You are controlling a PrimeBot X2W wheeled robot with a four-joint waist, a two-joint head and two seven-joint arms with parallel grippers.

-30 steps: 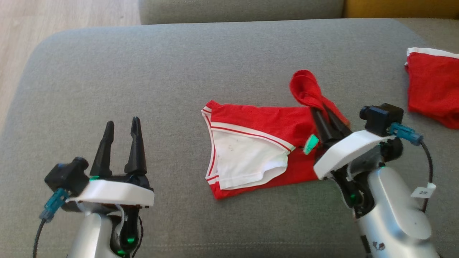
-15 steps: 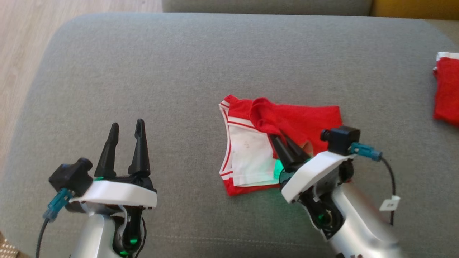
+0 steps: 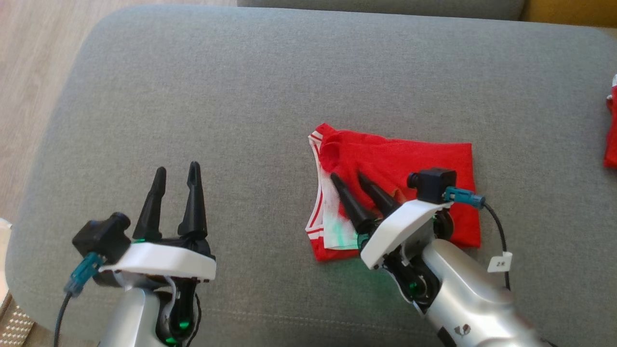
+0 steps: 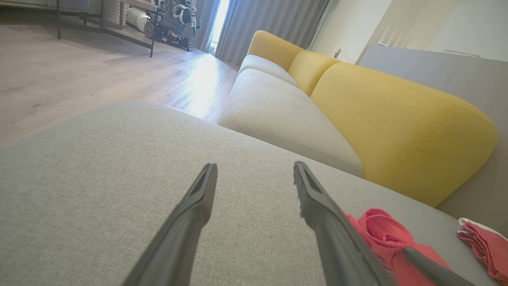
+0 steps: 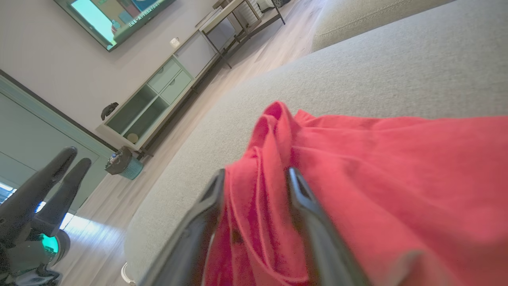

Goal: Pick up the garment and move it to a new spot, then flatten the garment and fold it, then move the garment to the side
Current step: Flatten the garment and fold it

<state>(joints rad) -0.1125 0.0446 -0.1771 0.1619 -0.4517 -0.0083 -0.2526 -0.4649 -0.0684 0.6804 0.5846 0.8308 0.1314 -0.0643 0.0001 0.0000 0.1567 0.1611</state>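
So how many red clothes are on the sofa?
2. One red garment lies in the middle of the grey cushion, under the right gripper. A second red garment pokes in at the head view's right edge, mostly cut off. More could be out of sight.

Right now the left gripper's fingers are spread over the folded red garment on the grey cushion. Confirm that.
Wrong arm: the head view shows it is the right gripper whose fingers are spread over the folded red garment on the grey cushion. The left gripper stands open over bare cushion, apart from the garment.
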